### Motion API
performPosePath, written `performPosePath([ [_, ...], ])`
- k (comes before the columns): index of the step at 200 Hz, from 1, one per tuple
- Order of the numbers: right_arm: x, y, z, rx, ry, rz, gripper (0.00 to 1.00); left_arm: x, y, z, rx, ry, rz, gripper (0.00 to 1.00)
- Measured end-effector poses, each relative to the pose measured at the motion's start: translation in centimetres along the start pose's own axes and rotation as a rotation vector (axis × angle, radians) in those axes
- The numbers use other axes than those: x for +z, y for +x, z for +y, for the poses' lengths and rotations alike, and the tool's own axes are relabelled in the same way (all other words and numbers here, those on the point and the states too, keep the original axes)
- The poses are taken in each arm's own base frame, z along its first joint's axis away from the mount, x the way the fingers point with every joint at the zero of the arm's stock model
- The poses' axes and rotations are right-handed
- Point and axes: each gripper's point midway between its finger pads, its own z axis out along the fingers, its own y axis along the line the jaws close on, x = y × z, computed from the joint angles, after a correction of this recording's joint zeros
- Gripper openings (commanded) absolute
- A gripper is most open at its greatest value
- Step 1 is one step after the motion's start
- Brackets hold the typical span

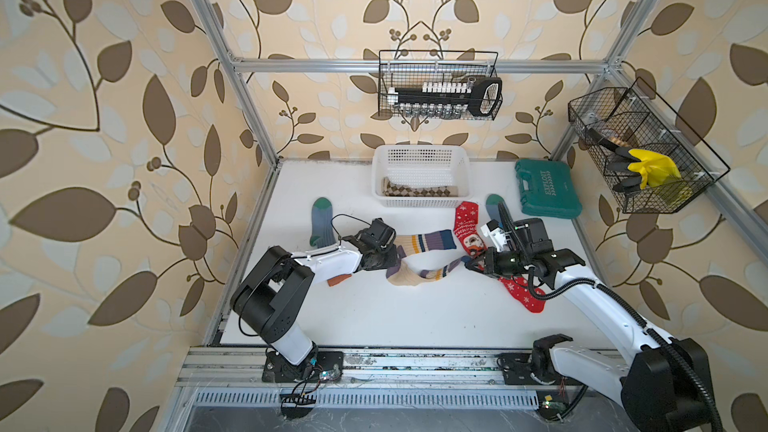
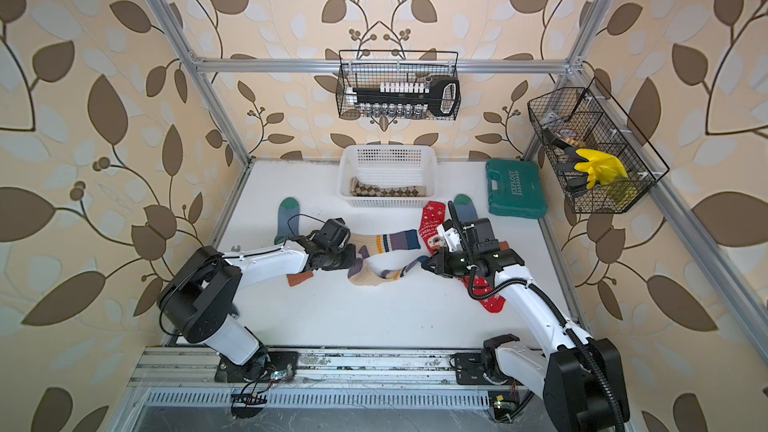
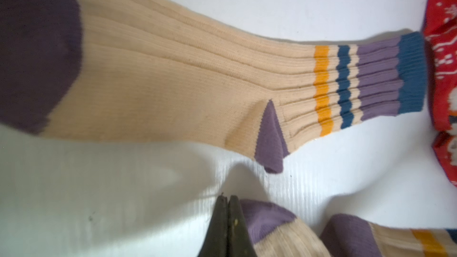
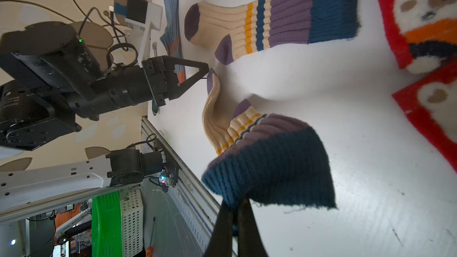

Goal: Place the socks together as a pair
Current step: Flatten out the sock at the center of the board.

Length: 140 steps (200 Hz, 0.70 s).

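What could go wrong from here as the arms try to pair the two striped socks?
1. The left gripper looks shut beside the purple toe of the held striped sock, not on it, so that end may drag.
2. The right gripper pinches only the edge of the navy cuff; a tug could slip it free.
3. A red sock lies under the right arm and might be swept along.
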Motion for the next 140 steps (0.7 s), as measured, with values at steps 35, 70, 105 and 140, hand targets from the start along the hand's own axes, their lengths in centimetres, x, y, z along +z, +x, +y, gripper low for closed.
performPosePath([
  [35, 0.3, -0.1, -0.6, -0.001, 0.023, 0.002, 0.0, -2.3, -0.8, -0.5, 0.0, 0.031, -0.054, 0.36],
  [70, 0.8, -0.1, -1.5, 0.015, 0.047, 0.017, 0.0, -1.4, -0.2, -0.3, 0.016, 0.018, -0.02, 0.5],
  [105, 1.0, -0.1, -1.9, 0.019, 0.064, 0.02, 0.0, 1.3, 1.3, 0.6, 0.023, -0.02, 0.065, 0.27],
  [140, 1.1, -0.2, -2.1, 0.02, 0.071, 0.018, 0.0, 1.4, 1.2, -0.2, 0.035, 0.016, 0.072, 0.0],
])
